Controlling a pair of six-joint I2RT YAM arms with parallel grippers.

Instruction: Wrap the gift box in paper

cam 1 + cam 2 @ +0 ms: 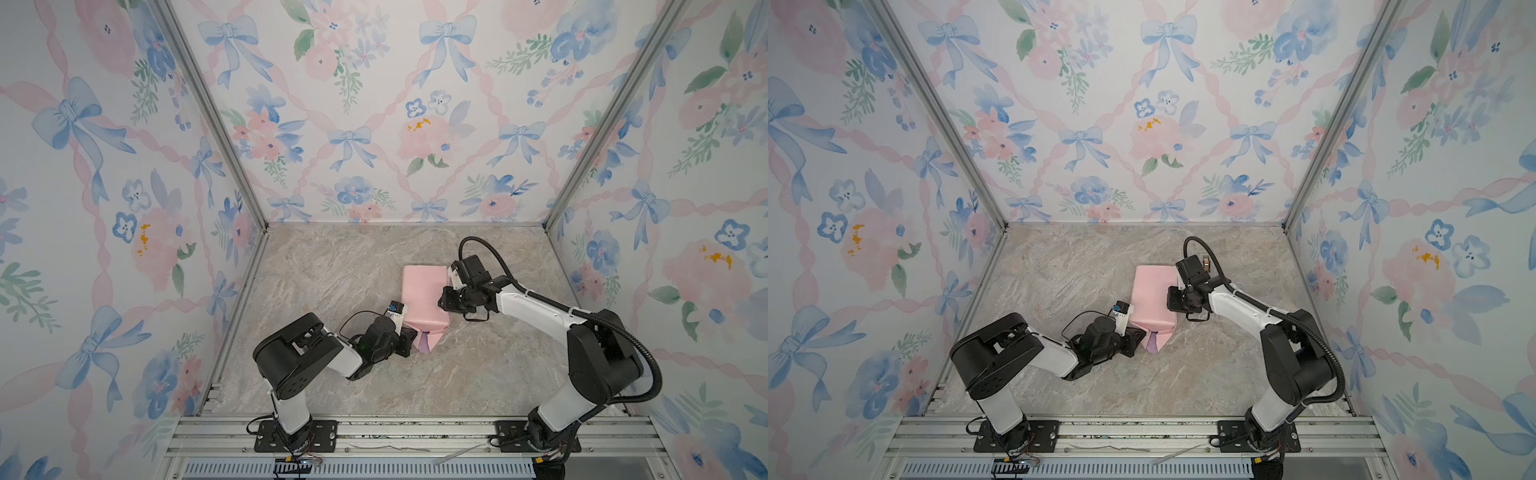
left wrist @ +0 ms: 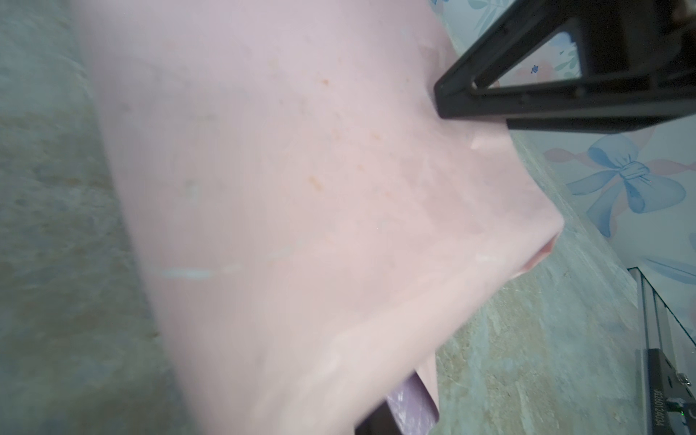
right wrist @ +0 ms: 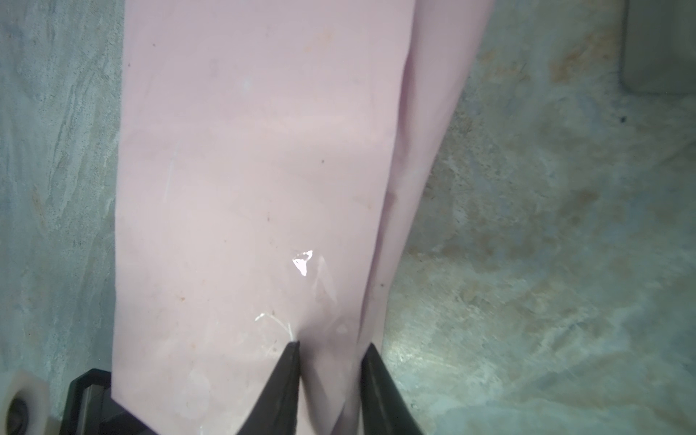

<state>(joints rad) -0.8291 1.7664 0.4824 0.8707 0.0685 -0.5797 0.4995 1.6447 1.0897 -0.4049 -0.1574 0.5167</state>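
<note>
Tabletop (image 1: pixel 332 270) of marbled stone, floral walls around; a small tan thing (image 1: pixel 1206 262) shows just behind the right arm, too small to name. Mid-table lies the paper (image 1: pixel 422 299), a long pink bundle showing lilac at its near end, hiding the gift box. The left gripper (image 1: pixel 411 337) straddles that end fold. The right gripper (image 3: pixel 333 344) stands narrow over a crease. It pinches the paper there; the left grip cannot be told.

The paper (image 1: pixel 424 297) lies folded into a pale pink oblong parcel — lilac showing at its near end.
</note>
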